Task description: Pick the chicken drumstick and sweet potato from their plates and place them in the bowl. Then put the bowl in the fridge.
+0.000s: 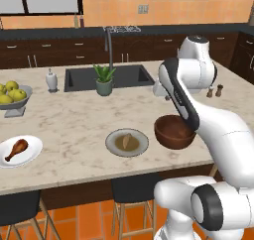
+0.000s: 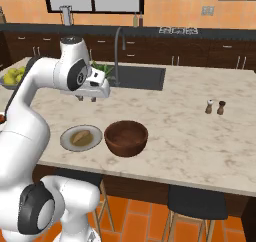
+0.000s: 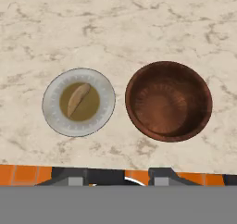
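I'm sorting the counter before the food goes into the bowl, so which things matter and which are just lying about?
Job: chicken drumstick on white plate; sweet potato on grey-green plate; wooden bowl.

Lying about: apple bowl, potted plant, salt and pepper shakers, soap dispenser.

This is a home kitchen: a marble worktop with a built-in dark sink and tall faucet, dark wood cabinets along the back wall, and bar stools on an orange tiled floor.
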Tool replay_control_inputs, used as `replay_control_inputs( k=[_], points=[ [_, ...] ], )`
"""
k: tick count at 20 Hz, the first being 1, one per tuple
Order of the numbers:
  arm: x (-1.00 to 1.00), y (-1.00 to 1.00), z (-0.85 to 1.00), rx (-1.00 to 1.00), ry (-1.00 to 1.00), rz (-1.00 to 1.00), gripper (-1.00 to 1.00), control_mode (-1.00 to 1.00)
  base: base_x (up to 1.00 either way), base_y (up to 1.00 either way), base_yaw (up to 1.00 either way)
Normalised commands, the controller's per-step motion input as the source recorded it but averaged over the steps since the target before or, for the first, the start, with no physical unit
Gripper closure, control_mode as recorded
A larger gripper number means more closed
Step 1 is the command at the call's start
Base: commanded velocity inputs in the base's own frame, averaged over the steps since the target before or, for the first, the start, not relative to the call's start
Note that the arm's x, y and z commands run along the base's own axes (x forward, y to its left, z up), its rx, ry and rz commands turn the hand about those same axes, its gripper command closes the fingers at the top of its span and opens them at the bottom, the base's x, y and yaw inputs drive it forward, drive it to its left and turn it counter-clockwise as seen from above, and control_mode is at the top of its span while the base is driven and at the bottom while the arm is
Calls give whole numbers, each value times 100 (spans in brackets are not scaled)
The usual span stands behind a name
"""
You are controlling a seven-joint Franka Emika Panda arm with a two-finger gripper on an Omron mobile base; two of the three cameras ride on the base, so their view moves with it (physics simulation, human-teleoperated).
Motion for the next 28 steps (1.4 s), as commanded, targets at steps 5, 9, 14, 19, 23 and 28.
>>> replay_control_inputs(
  k=[5,9,14,19,23,28],
  points=[
    [-50,20,-1,1,-3,2,-100,-100,0,0,0],
    [-75,86,-25,1,-4,-1,-100,-100,0,0,0],
    [19,65,-67,0,7,-12,-100,-100,0,0,0],
    [59,15,-63,9,27,-11,-100,-100,0,0,0],
    [69,38,-62,12,37,-10,-100,-100,0,0,0],
    [58,12,-51,-2,31,-9,-100,-100,0,0,0]
  ],
)
